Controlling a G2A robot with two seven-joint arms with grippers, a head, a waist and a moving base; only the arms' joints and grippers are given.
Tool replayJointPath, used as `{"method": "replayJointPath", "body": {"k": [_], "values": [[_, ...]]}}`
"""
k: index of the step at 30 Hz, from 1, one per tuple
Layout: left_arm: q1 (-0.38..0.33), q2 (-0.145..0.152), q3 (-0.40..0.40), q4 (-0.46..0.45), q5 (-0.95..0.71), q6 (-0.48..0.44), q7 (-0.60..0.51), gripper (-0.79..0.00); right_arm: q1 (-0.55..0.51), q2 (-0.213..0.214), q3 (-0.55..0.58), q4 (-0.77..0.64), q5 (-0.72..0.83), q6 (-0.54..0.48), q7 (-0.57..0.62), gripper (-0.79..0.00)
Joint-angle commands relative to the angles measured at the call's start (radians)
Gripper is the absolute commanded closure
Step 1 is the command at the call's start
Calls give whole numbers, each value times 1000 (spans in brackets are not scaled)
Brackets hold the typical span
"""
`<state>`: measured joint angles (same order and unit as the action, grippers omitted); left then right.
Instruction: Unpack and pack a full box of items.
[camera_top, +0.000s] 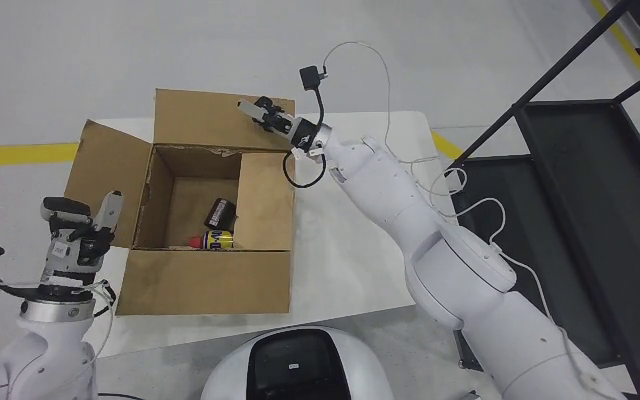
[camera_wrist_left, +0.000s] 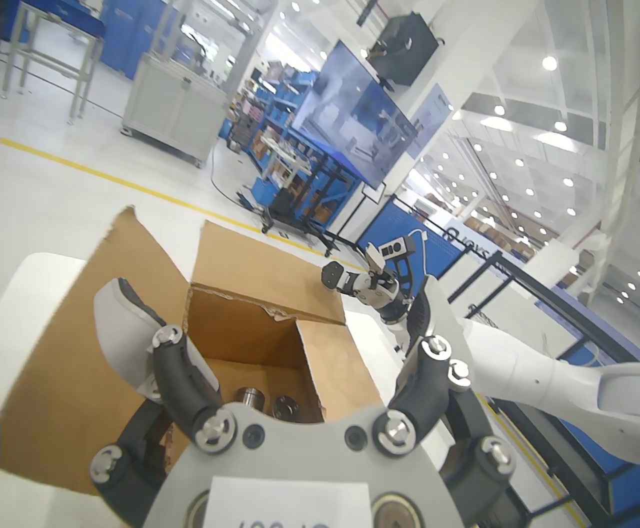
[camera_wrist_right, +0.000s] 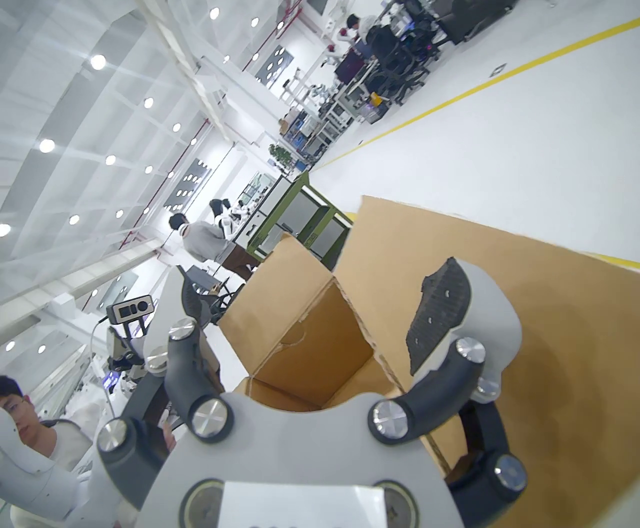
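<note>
An open cardboard box (camera_top: 215, 275) stands on the white table (camera_top: 350, 260) with its right flap folded in over the opening and the other flaps folded out. Inside lie a dark packet (camera_top: 220, 212) and a yellow, blue and red can (camera_top: 212, 240). The left wrist view looks into the box (camera_wrist_left: 240, 305) and shows two metal cylinders (camera_wrist_left: 246, 397) on its floor. My left gripper (camera_top: 88, 215) (camera_wrist_left: 270, 310) is open, empty, beside the box's left flap (camera_top: 105, 175). My right gripper (camera_top: 258, 110) (camera_wrist_right: 315, 295) is open and empty over the box's far right corner, just above the back flap (camera_top: 210, 115).
A black metal rack (camera_top: 560, 200) stands right of the table. The table's right part beside the box is bare. My right arm (camera_top: 400, 210) crosses that part diagonally. The table's front edge runs close under the box.
</note>
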<state>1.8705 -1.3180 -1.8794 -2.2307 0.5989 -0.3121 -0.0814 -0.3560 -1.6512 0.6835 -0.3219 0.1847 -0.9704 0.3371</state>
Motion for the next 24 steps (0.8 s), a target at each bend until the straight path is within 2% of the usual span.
{"method": "replayJointPath", "body": {"k": [1,5,8,13,17,24], "values": [[17,-3,-14,0,-19,4,56,-785,-2,8,6,-26,-16,1,6,-785],[31,-7,-33,1,-47,17,114,-785,-10,40,41,-48,-8,-5,68,-785],[17,-6,-27,13,-35,20,94,-785,-20,73,74,-62,2,-5,135,-785],[-30,-3,1,50,-11,25,65,-785,-71,149,173,-154,114,36,313,-785],[-61,-2,27,64,14,37,48,-785,-155,228,286,-332,146,113,402,-785],[-89,0,48,63,68,49,43,-785,-405,328,468,-807,-34,390,359,-785]]}}
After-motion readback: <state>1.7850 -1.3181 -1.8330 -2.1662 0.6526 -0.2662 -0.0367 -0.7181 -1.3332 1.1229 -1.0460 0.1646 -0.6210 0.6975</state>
